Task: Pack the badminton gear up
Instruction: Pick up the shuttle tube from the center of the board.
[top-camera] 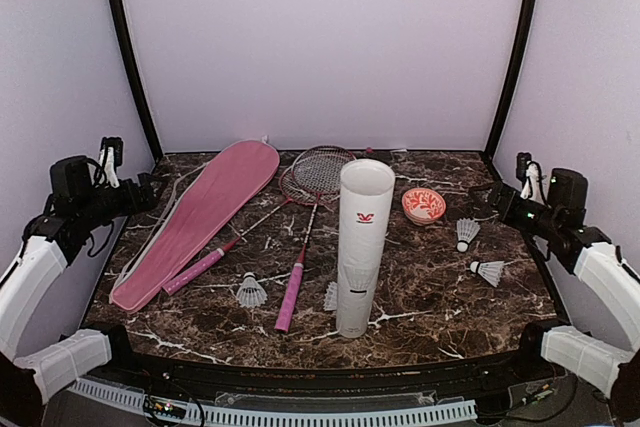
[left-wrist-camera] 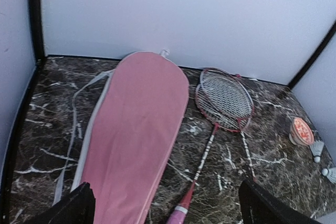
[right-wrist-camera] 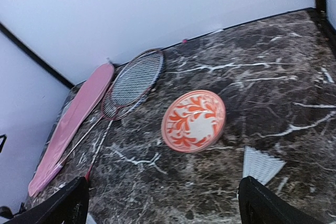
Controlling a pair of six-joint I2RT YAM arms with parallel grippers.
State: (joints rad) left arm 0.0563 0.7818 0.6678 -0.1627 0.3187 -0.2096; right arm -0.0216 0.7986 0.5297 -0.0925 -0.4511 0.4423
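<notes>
A long pink bag (top-camera: pixel 200 215) lies flat at the left of the marble table (top-camera: pixel 430 317). To its right, two red-framed rackets (top-camera: pixel 318 175) lie with overlapping heads and pink handles (top-camera: pixel 290 299) pointing to the near edge. A tall white tube (top-camera: pixel 362 247) with a red logo stands upright in the middle. Several white shuttlecocks lie loose: two (top-camera: pixel 250 292) left of the tube and two (top-camera: pixel 466 234) (top-camera: pixel 488 271) at the right. My left gripper (top-camera: pixel 140 192) hovers open over the left edge, and my right gripper (top-camera: pixel 498 199) hovers open over the right edge. Neither holds anything.
A round orange-and-white patterned bowl (top-camera: pixel 424 206) lies right of the tube, below and ahead of my right gripper (right-wrist-camera: pixel 163 203). In the left wrist view the bag (left-wrist-camera: pixel 136 135) and racket heads (left-wrist-camera: pixel 224 99) lie ahead of my left gripper (left-wrist-camera: pixel 170 205). White walls close in the table.
</notes>
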